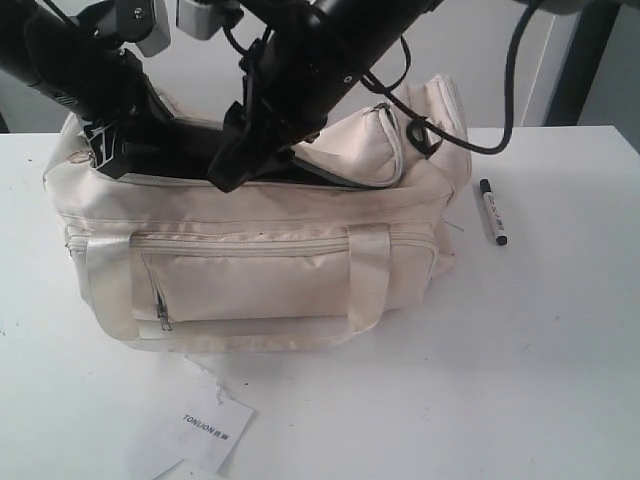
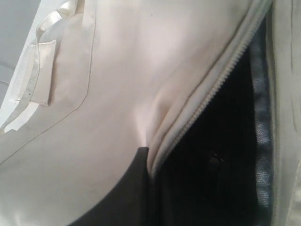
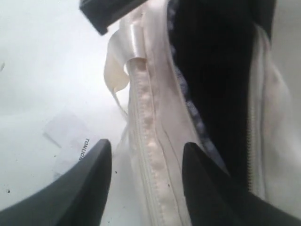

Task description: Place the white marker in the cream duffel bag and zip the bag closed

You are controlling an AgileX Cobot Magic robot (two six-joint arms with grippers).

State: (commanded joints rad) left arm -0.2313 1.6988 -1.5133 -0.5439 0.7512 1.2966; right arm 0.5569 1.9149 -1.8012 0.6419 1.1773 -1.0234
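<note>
Marker (image 1: 491, 211) on counter (image 1: 560, 350) right of bag (image 1: 250, 270): likely light, stiff, slick; take mid-barrel. Right hand (image 3: 146, 146) wide open astride bag rim, empty; left hand (image 1: 108, 148): cannot tell.

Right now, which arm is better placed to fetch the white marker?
Right. The white marker lies on that side of the cream duffel bag, and the right tool is open; the left tool sits farther away.

Cream duffel bag (image 2: 94, 117) interior: dark, contents indiscernible.
Left gripper fingers (image 2: 124, 193): one shows, other perhaps behind flap.
White marker (image 1: 491, 212) print: too small to read.
Paper tag (image 1: 205, 435): clipped at lower edge.
</note>
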